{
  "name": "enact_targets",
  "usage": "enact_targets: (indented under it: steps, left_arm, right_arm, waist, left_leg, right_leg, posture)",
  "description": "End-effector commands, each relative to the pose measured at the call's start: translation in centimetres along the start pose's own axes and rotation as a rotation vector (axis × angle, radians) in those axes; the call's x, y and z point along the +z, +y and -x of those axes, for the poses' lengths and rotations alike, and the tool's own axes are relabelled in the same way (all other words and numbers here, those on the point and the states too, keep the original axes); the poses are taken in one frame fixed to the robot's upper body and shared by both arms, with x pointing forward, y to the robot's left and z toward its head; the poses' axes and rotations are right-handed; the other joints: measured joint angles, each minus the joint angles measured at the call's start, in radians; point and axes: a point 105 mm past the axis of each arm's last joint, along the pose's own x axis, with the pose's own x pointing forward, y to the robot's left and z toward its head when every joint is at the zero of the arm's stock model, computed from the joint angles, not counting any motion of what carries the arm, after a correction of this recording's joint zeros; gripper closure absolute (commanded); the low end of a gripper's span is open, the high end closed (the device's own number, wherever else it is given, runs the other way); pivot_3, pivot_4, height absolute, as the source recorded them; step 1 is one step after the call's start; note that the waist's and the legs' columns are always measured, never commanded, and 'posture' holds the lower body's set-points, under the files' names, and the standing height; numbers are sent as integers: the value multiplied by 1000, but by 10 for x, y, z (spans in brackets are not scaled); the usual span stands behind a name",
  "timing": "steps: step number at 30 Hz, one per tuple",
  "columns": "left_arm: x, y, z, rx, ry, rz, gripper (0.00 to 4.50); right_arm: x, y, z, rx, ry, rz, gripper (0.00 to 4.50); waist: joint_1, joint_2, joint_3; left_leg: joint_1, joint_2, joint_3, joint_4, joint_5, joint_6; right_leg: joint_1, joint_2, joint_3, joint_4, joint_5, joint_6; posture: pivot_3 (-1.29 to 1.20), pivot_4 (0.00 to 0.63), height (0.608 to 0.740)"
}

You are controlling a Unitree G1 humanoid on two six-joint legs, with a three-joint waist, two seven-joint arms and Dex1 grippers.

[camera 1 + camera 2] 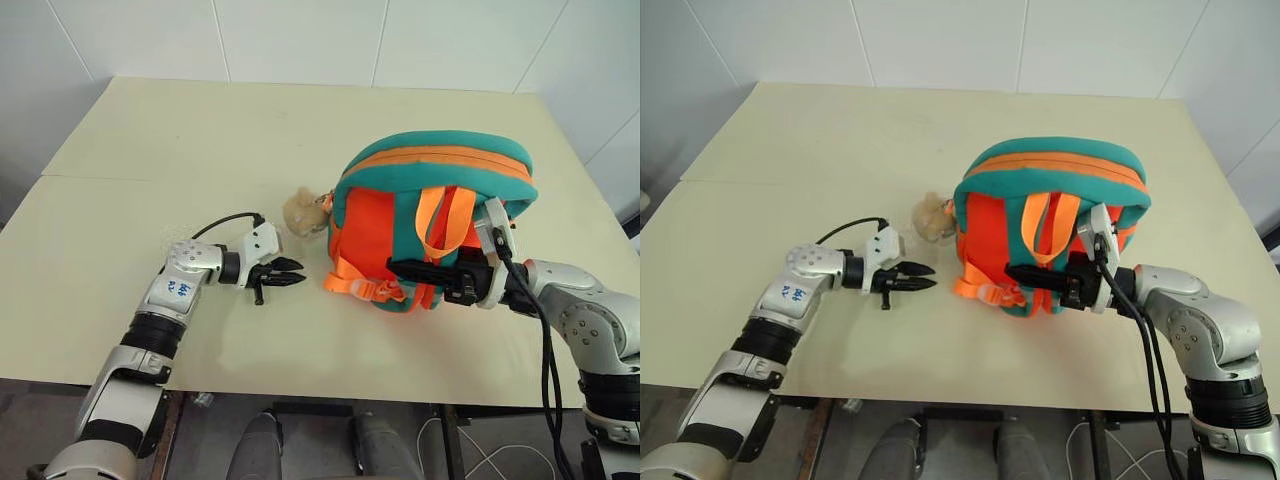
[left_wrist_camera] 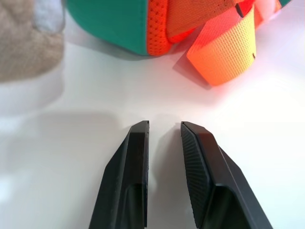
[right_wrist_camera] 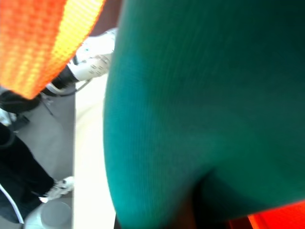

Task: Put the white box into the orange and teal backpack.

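White tiled walls stand behind the pale cream table (image 1: 150, 180), and on its right half the orange and teal backpack (image 1: 425, 215) sits upright, its strap side facing me and a tan plush animal (image 1: 303, 212) lying against its left flank. My right gripper (image 1: 400, 267) reaches across the backpack's lower front with its fingers pressed together, apparently pinching the teal fabric or a strap, though I cannot tell exactly which. My left gripper (image 1: 290, 272) hovers low over bare table just left of the orange buckled strap (image 1: 362, 283), fingers a narrow gap apart and holding nothing. I can see no white box on the table or in either gripper, so I cannot say where it is. The risks, as I judge them: if my right pinch has only a thin fold, the backpack may slip or topple when I pull; my left fingers could snag the loose webbing.
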Motion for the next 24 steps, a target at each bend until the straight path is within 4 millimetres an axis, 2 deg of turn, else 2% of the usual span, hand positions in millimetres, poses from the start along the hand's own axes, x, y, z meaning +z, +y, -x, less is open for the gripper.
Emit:
enact_targets:
  steps: [1,3,8,11,13,16,17,24]
  left_arm:
    - [20,2,15,24,-60,-55,3412]
    - [25,2,23,50,-79,-54,3017]
    - [33,-8,44,47,-96,-37,1626]
    - [39,-16,59,60,-112,-11,730]
    - [37,-21,63,55,-91,-6,103]
    - [39,-24,67,64,-89,5,0]
    - [40,-23,69,70,-94,8,0]
    - [51,-15,77,105,-150,-33,0]
  right_arm:
    - [2,-1,6,-12,3,17,4500]
    - [4,-3,11,-39,0,25,4500]
    - [14,3,22,-61,28,80,2956]
    - [10,8,36,-86,108,167,1952]
    - [8,5,47,-124,136,191,1262]
    - [11,-2,66,-188,161,220,253]
    - [12,-3,73,-208,169,234,54]
    - [3,-3,110,-309,259,282,54]
  waist:
    - [0,0,0]
    - [-1,0,0]
    - [0,0,0]
    - [1,0,0]
    - [1,0,0]
    - [2,0,0]
    - [3,0,0]
    - [2,0,0]
  left_leg:
    - [0,0,0,0,0,0]
    - [0,0,0,-1,0,0]
    - [0,0,0,-1,0,0]
    - [0,0,0,-5,0,0]
    - [0,0,0,-7,0,0]
    - [1,0,0,-7,0,0]
    - [0,0,0,-7,0,0]
    - [1,0,0,-8,0,1]
  right_leg:
    - [0,0,0,0,0,0]
    - [0,0,0,-1,0,0]
    - [0,0,0,-1,0,0]
    - [0,-1,0,-3,0,0]
    - [0,-1,0,-5,0,0]
    - [1,-1,0,-7,0,0]
    - [1,-1,0,-7,0,0]
    - [1,-1,-1,-8,0,0]
  posture:
    - [0,150,740]
    - [0,150,740]
    - [0,150,740]
    - [0,150,740]
    - [0,150,740]
    - [0,150,740]
    - [0,150,740]
    - [0,150,740]
